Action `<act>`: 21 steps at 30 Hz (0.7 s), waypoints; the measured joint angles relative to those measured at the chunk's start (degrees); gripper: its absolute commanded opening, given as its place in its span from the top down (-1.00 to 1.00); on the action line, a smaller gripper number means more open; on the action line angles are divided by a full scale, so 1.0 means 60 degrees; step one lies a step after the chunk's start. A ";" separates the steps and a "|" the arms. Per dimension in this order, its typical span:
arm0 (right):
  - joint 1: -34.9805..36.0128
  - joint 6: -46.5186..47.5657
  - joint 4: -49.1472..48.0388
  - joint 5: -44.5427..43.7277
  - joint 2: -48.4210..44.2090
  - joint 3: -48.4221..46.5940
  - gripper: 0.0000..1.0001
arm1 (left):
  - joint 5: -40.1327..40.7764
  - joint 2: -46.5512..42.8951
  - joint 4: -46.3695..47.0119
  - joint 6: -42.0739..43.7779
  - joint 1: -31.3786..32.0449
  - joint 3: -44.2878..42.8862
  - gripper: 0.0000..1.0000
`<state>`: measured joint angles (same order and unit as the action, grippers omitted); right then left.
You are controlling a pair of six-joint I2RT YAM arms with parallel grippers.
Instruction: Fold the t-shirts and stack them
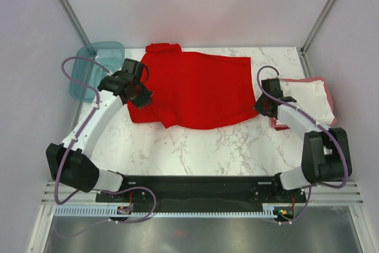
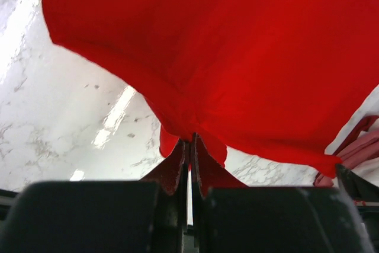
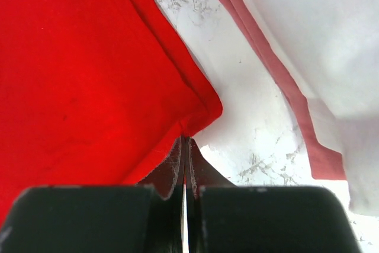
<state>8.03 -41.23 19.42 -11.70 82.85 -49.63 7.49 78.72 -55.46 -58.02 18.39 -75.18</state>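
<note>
Red cloth fills the middle of the top view: the red t-shirt [image 1: 195, 90] lies spread, unfolded, on the marble table [image 1: 225, 146]. The left gripper [image 1: 139, 94] sits at its near-left edge and the right gripper [image 1: 265, 108] at its near-right corner. Off to the right, the white t-shirt [image 1: 308, 96] lies folded on the pinkish-red t-shirt [image 1: 279, 125], so the stack looks begun and this is likely the last garment. A teal tub [image 1: 95, 69] stands at the far left, apart from the shirts. From this height I cannot tell whether either gripper has hold of anything.

The left wrist view settles its side. The fingers [image 2: 173, 170] are clenched together on a puckered fold of red fabric, and the cloth rises away from them in a taut drape with bare marble below, so this edge is off the table.

The right wrist view shows the other pair pressed tight on the hemmed corner. Here the cloth lies almost flat, and the white and pinkish-red shirts lie just beside the corner without touching it.

The step in hand appears to be the first fold, with both near ends gripped. The next move probably calls for lifting both ends together, level, and carrying them over the far edge. The right arm must stay clear of the stack.
</note>
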 measured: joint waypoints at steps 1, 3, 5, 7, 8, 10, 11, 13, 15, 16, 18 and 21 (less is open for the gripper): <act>0.0000 -0.0033 0.0055 0.0000 0.0186 -0.0127 1.00 | 0.0000 0.0197 0.0018 0.0000 -0.0062 -0.0251 0.96; 0.0000 -0.0120 0.0138 -0.0004 0.0488 -0.0342 1.00 | 0.0004 0.0554 -0.0036 0.0004 -0.0175 -0.0772 0.96; 0.0000 -0.0186 0.0186 -0.0015 0.0729 -0.0543 1.00 | 0.0011 0.0929 0.0007 0.0011 -0.0280 -0.1406 0.96; 0.0000 -0.0244 0.0219 -0.0036 0.0951 -0.0736 1.00 | 0.0025 0.1195 0.0004 0.0015 -0.0335 -0.1887 0.96; -0.0004 -0.0277 0.0233 -0.0044 0.1082 -0.0863 1.00 | 0.0036 0.1333 0.0015 0.0018 -0.0364 -0.2138 0.96; -0.0011 -0.0364 0.0237 -0.0040 0.1326 -0.1093 1.00 | 0.0062 0.1632 0.0036 0.0036 -0.0412 -0.2572 0.96; -0.0018 -0.0401 0.0255 -0.0036 0.1435 -0.1206 1.00 | 0.0066 0.1778 0.0051 0.0044 -0.0441 -0.2750 0.96; -0.0047 -0.0466 0.0273 -0.0044 0.1621 -0.1421 1.00 | 0.0058 0.2095 0.0036 0.0073 -0.0514 -0.3067 0.96; -0.0120 -0.0557 0.0277 -0.0036 0.1785 -0.1632 1.00 | 0.0058 0.2546 0.0029 0.0124 -0.0616 -0.3493 0.96; -0.0178 -0.0601 0.0277 -0.0033 0.1854 -0.1741 1.00 | 0.0058 0.2710 0.0029 0.0149 -0.0656 -0.3646 0.96; -0.0291 -0.0681 0.0273 -0.0033 0.2004 -0.1949 1.00 | 0.0062 0.3075 0.0044 0.0197 -0.0747 -0.3960 0.96; -0.0401 -0.0783 0.0277 -0.0033 0.2251 -0.2255 1.00 | 0.0124 0.3450 0.0029 0.0262 -0.0838 -0.4302 0.96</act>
<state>5.63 -45.93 21.08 -11.90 96.36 -63.16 8.23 99.42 -55.29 -56.45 13.37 -100.99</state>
